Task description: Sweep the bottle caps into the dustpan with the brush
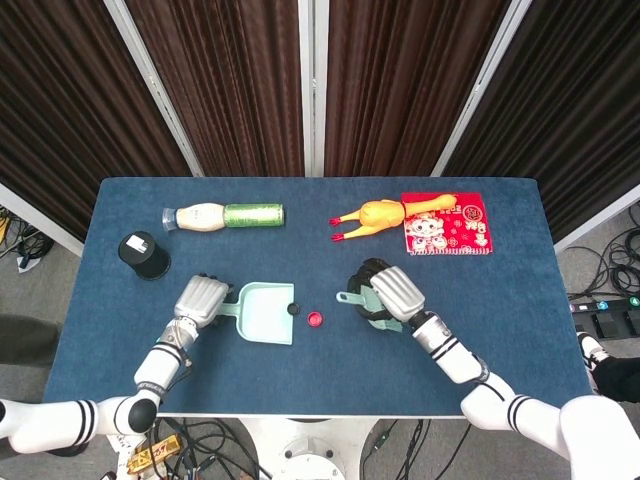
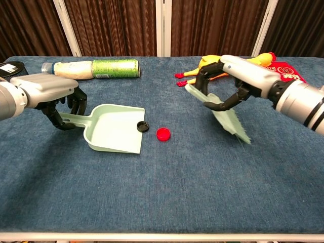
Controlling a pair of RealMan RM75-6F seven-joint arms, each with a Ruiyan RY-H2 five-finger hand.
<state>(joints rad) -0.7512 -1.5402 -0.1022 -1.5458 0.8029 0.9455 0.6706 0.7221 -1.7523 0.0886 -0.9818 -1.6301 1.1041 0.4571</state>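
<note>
A pale green dustpan lies on the blue table, its mouth facing right. My left hand grips its handle. A black bottle cap rests at the pan's right edge. A red bottle cap lies on the cloth just to the right of it. My right hand holds the pale green brush tilted, bristles pointing down and lifted off the table, to the right of the red cap.
At the back left lie a white bottle with a green label and a black round container. A yellow rubber chicken and a red printed packet lie at the back right.
</note>
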